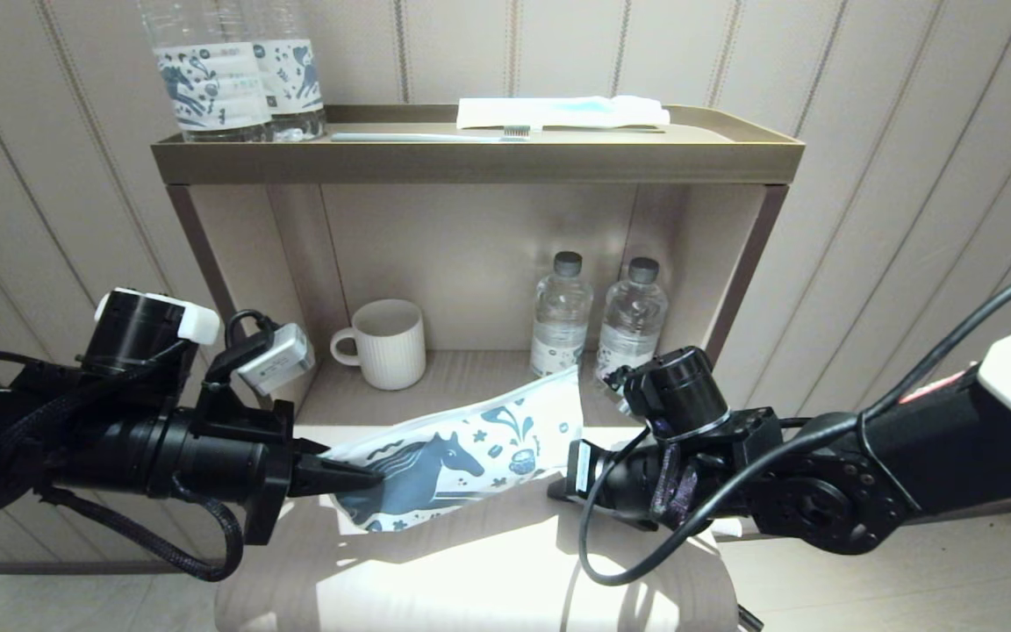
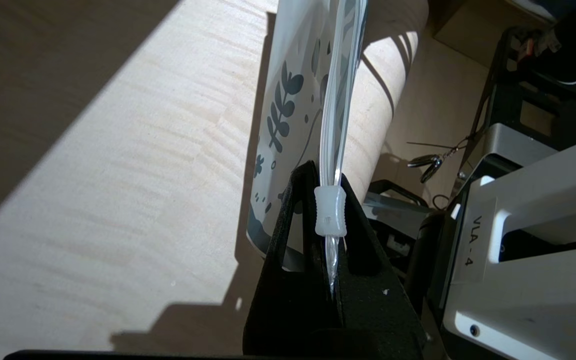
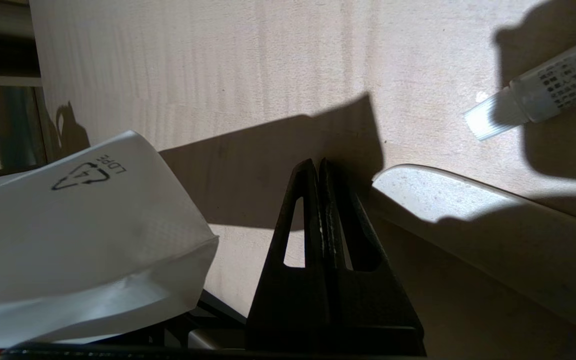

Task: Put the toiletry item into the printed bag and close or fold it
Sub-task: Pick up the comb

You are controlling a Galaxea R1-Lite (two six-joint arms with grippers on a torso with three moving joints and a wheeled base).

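Note:
The printed bag (image 1: 470,448), white with a dark blue horse, hangs slanted just above the sunlit table, its far end raised toward the shelf. My left gripper (image 1: 365,478) is shut on the bag's near left end. In the left wrist view the left gripper (image 2: 327,172) clamps the bag's (image 2: 288,100) zip edge at the white slider (image 2: 329,212). My right gripper (image 3: 318,162) is shut with nothing in it, low over the table beside the bag's plain back (image 3: 83,240). The toiletry item (image 3: 433,192), flat and white with a rounded end, lies on the table next to the right fingers.
A small printed tube (image 3: 538,95) lies further off on the table (image 1: 470,570). Behind stands a shelf unit (image 1: 470,162) with labelled bottles (image 1: 207,79), a toothbrush (image 1: 426,137) and a white packet (image 1: 558,112) on top. Below are a mug (image 1: 391,342) and two small bottles (image 1: 562,312).

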